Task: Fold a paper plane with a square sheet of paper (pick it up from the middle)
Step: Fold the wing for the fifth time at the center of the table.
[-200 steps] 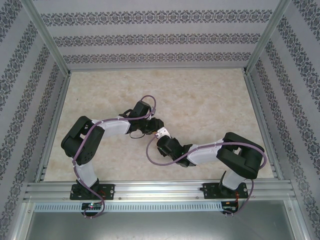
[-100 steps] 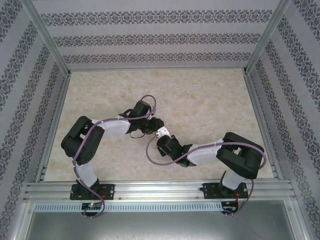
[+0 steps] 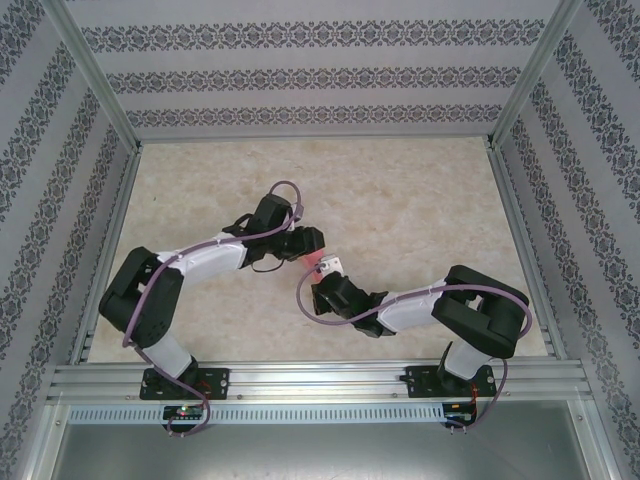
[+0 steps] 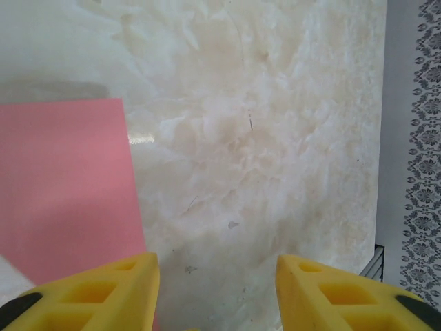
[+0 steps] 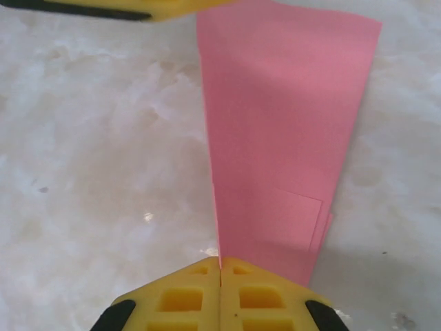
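The pink paper (image 5: pixel 275 124) is thin, matte and smooth. It is folded to a long wedge, wide at the far end and narrow at the near one, with a small square flap layered near the narrow end. It sits over a glossy tabletop (image 5: pixel 103 138) of cream, marble-like veining.

The right claw (image 5: pixel 220 262) has yellow fingers with moulded square pockets. They are pressed tight together, pinching the paper's narrow end along its straight left edge.

The left claw (image 4: pixel 217 265), of the same yellow ribbed plastic, stands open just right of the paper. Only bare tabletop lies between its fingers (image 4: pixel 103 286), and one finger overlaps the paper's near corner.

A second ago, seen from above, the two claws crowded together and no pink showed. Now the left arm has lifted its claw higher, its elbow nearer the left wall. A sliver of paper (image 3: pixel 318 261) shows between the claws.
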